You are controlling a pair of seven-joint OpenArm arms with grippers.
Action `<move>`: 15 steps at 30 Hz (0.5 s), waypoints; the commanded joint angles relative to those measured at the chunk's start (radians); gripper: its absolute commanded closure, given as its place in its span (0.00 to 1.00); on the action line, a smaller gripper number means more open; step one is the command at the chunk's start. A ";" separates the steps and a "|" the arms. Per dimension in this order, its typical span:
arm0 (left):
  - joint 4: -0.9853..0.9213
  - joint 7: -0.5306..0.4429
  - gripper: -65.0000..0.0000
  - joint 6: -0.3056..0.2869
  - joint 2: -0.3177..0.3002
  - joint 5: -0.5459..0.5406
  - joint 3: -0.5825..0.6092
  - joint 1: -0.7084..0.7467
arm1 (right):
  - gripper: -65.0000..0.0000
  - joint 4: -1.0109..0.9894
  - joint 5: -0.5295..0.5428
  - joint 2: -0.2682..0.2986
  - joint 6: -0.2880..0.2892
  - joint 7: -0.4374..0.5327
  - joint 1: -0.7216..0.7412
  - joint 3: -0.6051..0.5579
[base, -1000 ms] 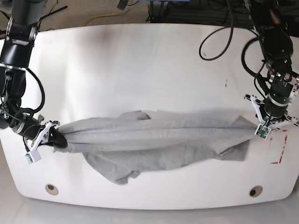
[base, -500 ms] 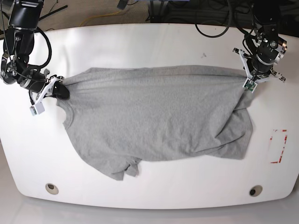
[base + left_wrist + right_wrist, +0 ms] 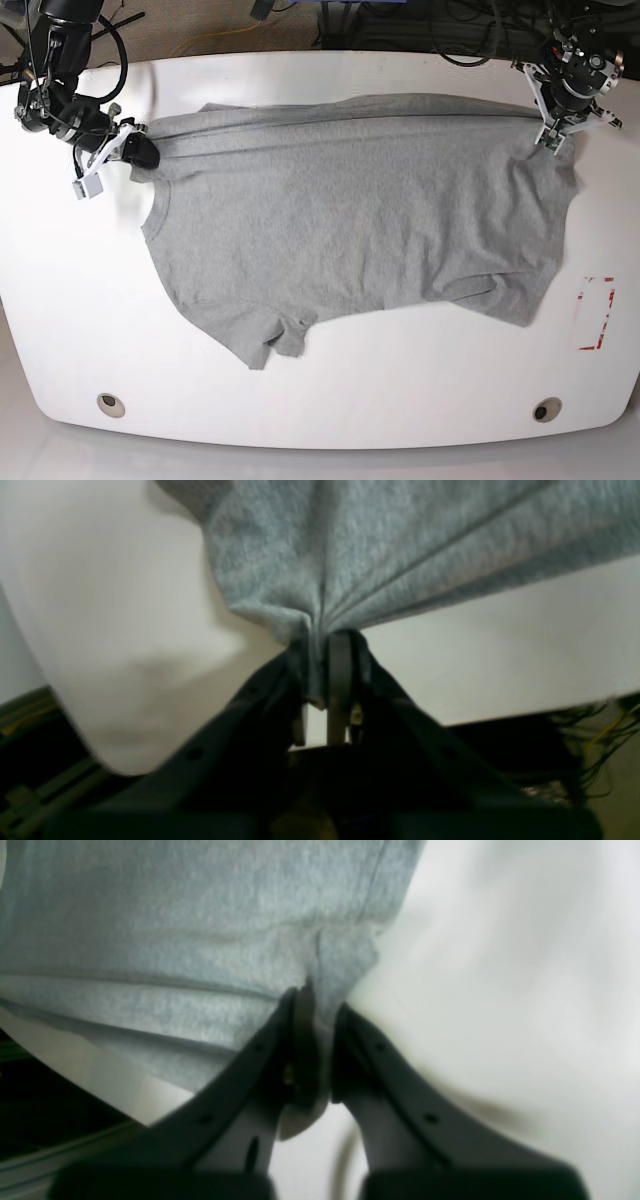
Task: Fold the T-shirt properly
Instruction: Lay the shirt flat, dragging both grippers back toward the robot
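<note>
We see the T-shirt spread across the white counter, its far edge stretched between both arms. The left gripper has its jaws clenched on one far corner, the right gripper on the other. A red-marked rectangle lies just beside the cloth; cables trail beyond the counter.

The left hand is dark and pinches a bit of the grey T-shirt tight between its two fingers. From the pinch the cloth fans out in folds toward 12 and 2 o'clock. The white worktop lies under it. Dark floor and wires show at 4 o'clock.
</note>
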 commanded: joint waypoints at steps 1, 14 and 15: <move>0.019 -0.001 1.00 -0.002 -0.001 0.018 -0.035 -0.019 | 1.00 0.018 0.009 0.024 0.000 0.019 0.029 0.016; 0.017 -0.001 1.00 -0.018 0.016 0.019 -0.053 -0.108 | 0.79 -0.085 0.001 0.001 -0.082 0.019 0.190 0.008; 0.017 -0.001 1.00 -0.018 0.016 0.019 -0.053 -0.108 | 0.73 -0.105 0.001 0.001 -0.088 0.019 0.213 0.008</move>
